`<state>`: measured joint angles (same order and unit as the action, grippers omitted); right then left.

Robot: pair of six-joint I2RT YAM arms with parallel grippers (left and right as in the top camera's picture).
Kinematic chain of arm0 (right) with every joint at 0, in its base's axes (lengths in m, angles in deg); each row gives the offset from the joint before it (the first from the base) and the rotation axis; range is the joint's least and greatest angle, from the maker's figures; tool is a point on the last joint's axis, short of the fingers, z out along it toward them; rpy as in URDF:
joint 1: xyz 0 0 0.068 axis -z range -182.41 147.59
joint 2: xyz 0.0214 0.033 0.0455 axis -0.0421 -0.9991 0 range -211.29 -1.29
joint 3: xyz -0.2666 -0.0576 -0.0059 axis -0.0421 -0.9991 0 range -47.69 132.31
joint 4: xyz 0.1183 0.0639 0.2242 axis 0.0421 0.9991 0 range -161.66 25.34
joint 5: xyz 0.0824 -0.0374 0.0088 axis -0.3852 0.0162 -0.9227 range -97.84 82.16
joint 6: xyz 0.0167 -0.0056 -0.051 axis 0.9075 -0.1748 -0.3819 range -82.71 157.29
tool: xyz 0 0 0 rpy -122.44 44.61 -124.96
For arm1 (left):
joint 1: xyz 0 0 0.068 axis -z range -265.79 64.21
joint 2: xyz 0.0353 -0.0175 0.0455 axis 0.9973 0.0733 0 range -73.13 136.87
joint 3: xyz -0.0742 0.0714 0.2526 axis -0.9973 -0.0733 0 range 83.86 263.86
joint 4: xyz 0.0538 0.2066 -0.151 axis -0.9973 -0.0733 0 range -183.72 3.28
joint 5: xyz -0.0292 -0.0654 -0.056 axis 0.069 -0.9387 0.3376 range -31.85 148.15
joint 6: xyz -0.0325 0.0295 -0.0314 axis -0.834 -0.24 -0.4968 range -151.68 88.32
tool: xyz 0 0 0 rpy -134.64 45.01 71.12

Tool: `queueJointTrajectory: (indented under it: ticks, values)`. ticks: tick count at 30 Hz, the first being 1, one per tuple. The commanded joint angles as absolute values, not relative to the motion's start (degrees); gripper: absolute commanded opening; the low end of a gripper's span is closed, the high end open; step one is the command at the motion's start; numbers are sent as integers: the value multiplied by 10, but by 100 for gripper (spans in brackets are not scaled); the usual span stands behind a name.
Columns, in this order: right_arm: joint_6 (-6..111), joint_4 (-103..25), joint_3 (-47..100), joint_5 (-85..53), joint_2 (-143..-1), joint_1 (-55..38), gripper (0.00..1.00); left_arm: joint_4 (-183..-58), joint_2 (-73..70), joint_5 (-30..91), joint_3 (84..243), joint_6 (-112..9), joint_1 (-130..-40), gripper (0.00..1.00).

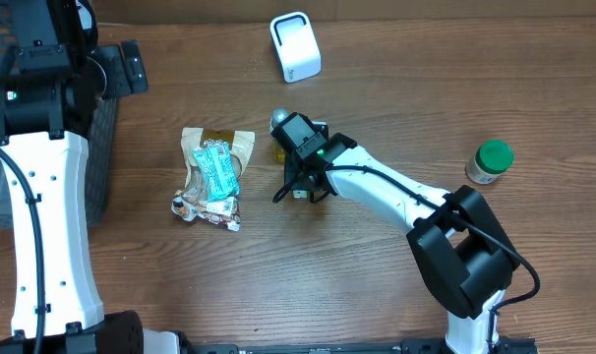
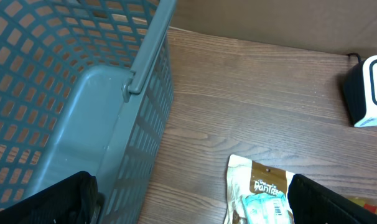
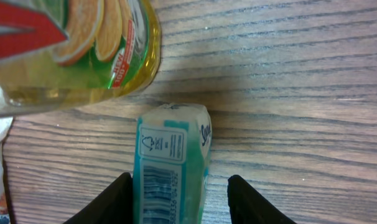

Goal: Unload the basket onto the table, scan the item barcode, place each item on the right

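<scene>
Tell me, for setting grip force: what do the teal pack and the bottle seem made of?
Teal pack: probably soft glossy plastic wrap; its end looks rounded and crimped. Bottle: likely clear shiny plastic, possibly glass; yellow liquid shows through beside a printed label.

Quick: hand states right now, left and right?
Left hand: open, holding nothing.
Right hand: straddling the teal barcode pack; whether it grips cannot be told.

Table (image 1: 396, 88): matt wood-grain top, finely ridged. Basket (image 2: 83, 99): grey-blue moulded plastic lattice with a dull sheen. Scanner (image 1: 295, 46): smooth white plastic. Pouch (image 1: 217, 167): glossy, crinkled film. Jar (image 3: 114, 68): clear and glossy, with a printed label. Box (image 3: 170, 155): smooth teal printed wrap, slightly shiny. Arm shells (image 1: 42, 226): white gloss plastic.
</scene>
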<state>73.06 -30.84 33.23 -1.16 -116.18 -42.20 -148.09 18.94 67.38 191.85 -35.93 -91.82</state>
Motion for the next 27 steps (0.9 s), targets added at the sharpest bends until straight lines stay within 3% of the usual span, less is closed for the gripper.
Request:
queueJointTrajectory:
  ticks: [1,5,12,27]
  values:
    - [729,-316,329,1,-1172,-421,44,-1481,191,673,1918,-351,-918,100]
    - [729,-318,329,-2,-1183,-421,43,-1481,191,673,1918,-350,-918,100]
    - [729,-314,331,-2,-1182,-421,18,-1480,191,673,1918,-351,-918,100]
    - [729,-146,359,75,-1119,-353,18,-1480,191,673,1918,-351,-918,100]
